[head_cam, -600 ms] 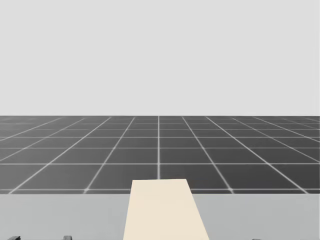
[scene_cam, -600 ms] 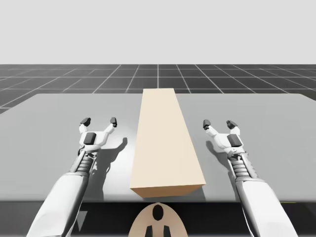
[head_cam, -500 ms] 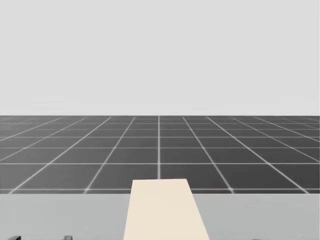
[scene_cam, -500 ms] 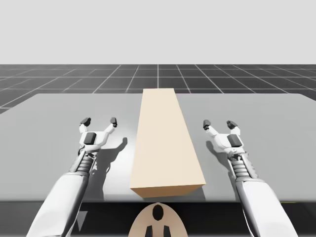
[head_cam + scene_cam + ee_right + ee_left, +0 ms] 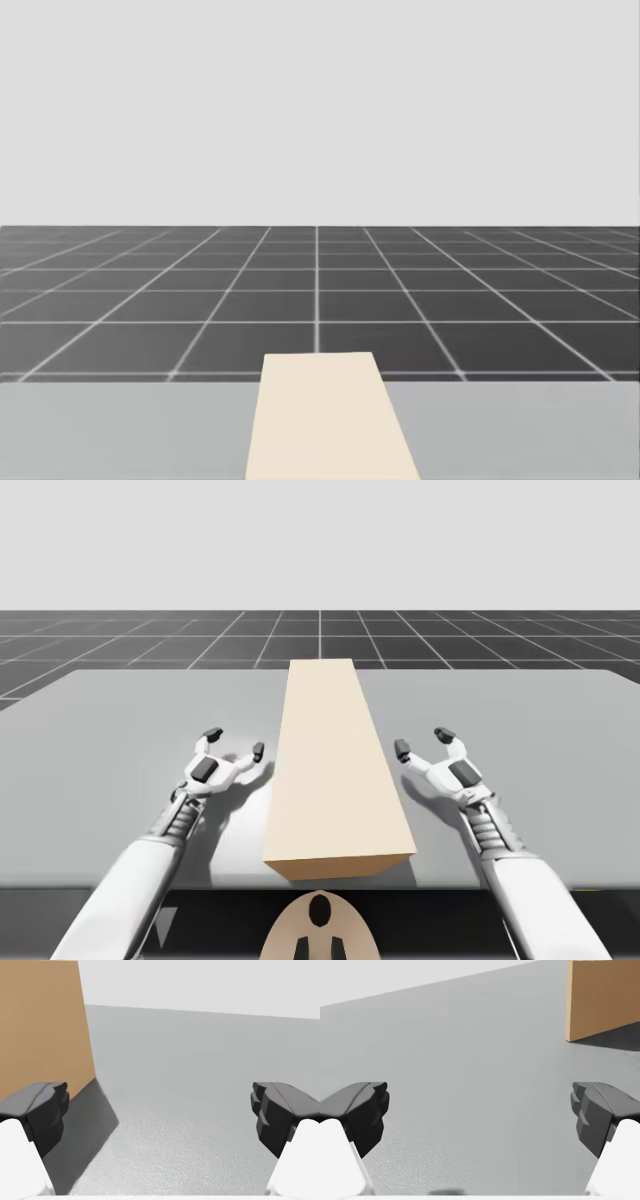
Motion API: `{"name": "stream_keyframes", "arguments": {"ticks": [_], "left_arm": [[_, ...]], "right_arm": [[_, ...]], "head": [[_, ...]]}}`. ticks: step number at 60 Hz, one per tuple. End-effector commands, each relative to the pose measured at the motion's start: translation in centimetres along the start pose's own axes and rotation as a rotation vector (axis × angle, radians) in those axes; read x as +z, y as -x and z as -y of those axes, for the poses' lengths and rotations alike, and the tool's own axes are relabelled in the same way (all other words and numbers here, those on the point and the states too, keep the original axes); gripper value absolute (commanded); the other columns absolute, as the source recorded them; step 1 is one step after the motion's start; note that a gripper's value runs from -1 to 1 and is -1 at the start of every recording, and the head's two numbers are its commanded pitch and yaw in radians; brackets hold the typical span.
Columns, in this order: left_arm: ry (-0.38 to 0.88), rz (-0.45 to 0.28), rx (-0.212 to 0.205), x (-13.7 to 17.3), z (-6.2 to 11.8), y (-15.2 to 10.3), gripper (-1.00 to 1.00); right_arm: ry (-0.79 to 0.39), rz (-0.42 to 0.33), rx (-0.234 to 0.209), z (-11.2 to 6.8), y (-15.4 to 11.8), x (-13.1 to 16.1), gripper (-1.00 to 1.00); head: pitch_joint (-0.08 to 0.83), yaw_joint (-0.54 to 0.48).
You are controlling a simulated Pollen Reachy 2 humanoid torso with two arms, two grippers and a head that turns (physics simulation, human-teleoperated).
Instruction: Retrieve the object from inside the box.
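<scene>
A long tan box (image 5: 335,770) lies along the middle of the grey table (image 5: 100,740), its top closed, and whatever it holds is hidden. My left gripper (image 5: 234,742) hovers open just left of the box, angled toward its side. My right gripper (image 5: 422,742) is open just right of the box, angled inward the same way. In the left wrist view the box (image 5: 602,1000) stands ahead and off to one side of the open gripper (image 5: 480,1117). The right wrist view has the box wall (image 5: 42,1025) close beside one finger of the open gripper (image 5: 160,1117). The head view catches the box's far end (image 5: 325,420).
Bare grey tabletop (image 5: 540,720) spreads on both sides of the box and beyond it. A dark gridded floor (image 5: 320,290) lies past the table's far edge.
Both grippers have moved inward toward the box's sides and turned to face it, still open. My head has tilted slightly; the fingertips at the head view's lower edge are gone.
</scene>
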Motion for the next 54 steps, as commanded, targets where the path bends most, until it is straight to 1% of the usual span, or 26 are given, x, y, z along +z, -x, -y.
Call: {"name": "stream_keyframes", "arguments": {"ticks": [1, 3, 4, 5, 7, 8, 11, 13, 16, 18, 19, 20, 23, 29, 34, 37, 38, 39, 42, 43, 45, 46, 47, 50, 51, 54], "left_arm": [[0.262, -0.035, -0.035, 1.2, 2.2, 0.3, -1.00], [0.329, -0.033, -0.046, 1.6, 2.7, 0.2, -1.00], [0.359, -0.027, -0.065, 1.9, 2.9, 0.2, -1.00], [0.366, -0.024, -0.069, 2.0, 3.1, 0.1, -1.00], [0.432, -0.012, -0.090, 2.6, 3.6, 0.0, -1.00], [0.446, -0.007, -0.095, 2.7, 3.7, 0.0, -1.00], [0.499, 0.011, -0.094, 3.3, 4.2, -0.3, -1.00], [0.535, 0.034, -0.105, 3.7, 4.5, -0.6, -1.00], [0.571, 0.051, -0.105, 4.2, 4.8, -1.0, -1.00], [0.583, 0.052, -0.104, 4.3, 4.8, -1.1, -1.00], [0.594, 0.052, -0.094, 4.5, 4.9, -1.3, -1.00], [0.600, 0.053, -0.093, 4.6, 5.0, -1.4, -1.00], [0.614, 0.050, -0.105, 4.7, 5.2, -1.6, -1.00], [0.638, 0.055, -0.101, 4.6, 5.6, -2.0, -1.00], [0.671, 0.060, -0.084, 4.0, 5.7, -2.2, -1.00], [0.676, 0.056, -0.086, 3.4, 5.5, -2.2, -1.00], [0.682, 0.055, -0.080, 3.1, 5.4, -2.2, -1.00], [0.692, 0.054, -0.063, 2.7, 5.2, -2.2, -1.00], [0.710, 0.061, -0.051, 2.0, 5.0, -2.3, -1.00], [0.722, 0.065, -0.040, 1.6, 4.9, -2.3, -1.00], [0.756, 0.051, -0.012, 1.0, 4.8, -2.3, -1.00], [0.765, 0.048, -0.010, 0.8, 4.8, -2.3, -1.00], [0.770, 0.049, -0.023, 0.3, 4.8, -2.1, -1.00], [0.801, 0.030, -0.038, -0.7, 5.0, -1.8, -1.00], [0.818, 0.025, -0.050, -1.1, 5.1, -1.6, -1.00], [0.858, 0.011, -0.057, -1.9, 5.5, -1.3, -1.00]], "right_arm": [[-0.225, -0.002, 0.001, -2.2, 0.1, 0.6, -1.00], [-0.278, 0.009, 0.001, -2.9, -0.1, 0.9, -1.00], [-0.319, 0.016, 0.002, -3.3, -0.3, 1.1, -1.00], [-0.339, 0.018, 0.002, -3.5, -0.3, 1.2, -1.00], [-0.403, 0.035, 0.012, -4.3, -0.6, 1.6, -1.00], [-0.415, 0.039, 0.012, -4.4, -0.6, 1.7, -1.00], [-0.470, 0.055, 0.029, -5.3, -0.8, 2.1, -1.00], [-0.502, 0.066, 0.042, -5.7, -0.9, 2.3, -1.00], [-0.524, 0.074, 0.051, -6.0, -1.0, 2.6, -1.00], [-0.526, 0.074, 0.053, -6.1, -1.0, 2.7, -1.00], [-0.527, 0.076, 0.048, -6.1, -1.0, 2.8, -1.00], [-0.527, 0.077, 0.049, -6.1, -1.0, 2.8, -1.00], [-0.529, 0.080, 0.057, -6.0, -0.9, 3.2, -1.00], [-0.526, 0.088, 0.054, -5.8, -0.7, 3.8, -1.00], [-0.527, 0.091, 0.058, -5.7, -0.7, 4.0, -1.00], [-0.537, 0.094, 0.060, -5.8, -0.7, 4.2, -1.00], [-0.544, 0.098, 0.061, -5.8, -0.7, 4.2, -1.00], [-0.549, 0.103, 0.063, -5.9, -0.7, 4.3, -1.00], [-0.562, 0.106, 0.067, -6.1, -0.7, 4.4, -1.00], [-0.570, 0.109, 0.069, -6.1, -0.7, 4.5, -1.00], [-0.577, 0.112, 0.072, -6.2, -0.7, 4.6, -1.00], [-0.579, 0.112, 0.072, -6.2, -0.6, 4.6, -1.00], [-0.577, 0.108, 0.075, -6.3, -0.6, 4.7, -1.00], [-0.582, 0.109, 0.087, -6.3, -0.5, 4.9, -1.00], [-0.587, 0.109, 0.086, -6.3, -0.4, 5.0, -1.00], [-0.589, 0.106, 0.092, -6.3, -0.3, 5.1, -1.00]], "head": [[0.007, -0.01], [0.006, -0.01], [0.006, -0.01], [0.006, -0.01], [0.006, -0.01], [0.006, -0.01], [0.006, -0.01], [0.006, -0.01], [0.006, -0.02], [0.007, -0.02], [0.007, -0.02], [0.007, -0.02], [0.007, -0.02], [0.008, -0.02], [0.005, -0.02], [0.004, -0.02], [0.003, -0.02], [0.003, -0.02], [0.003, -0.02], [0.003, -0.02], [0.004, -0.02], [0.004, -0.02], [0.004, -0.02], [0.004, -0.02], [0.005, -0.02], [0.008, -0.02]]}}
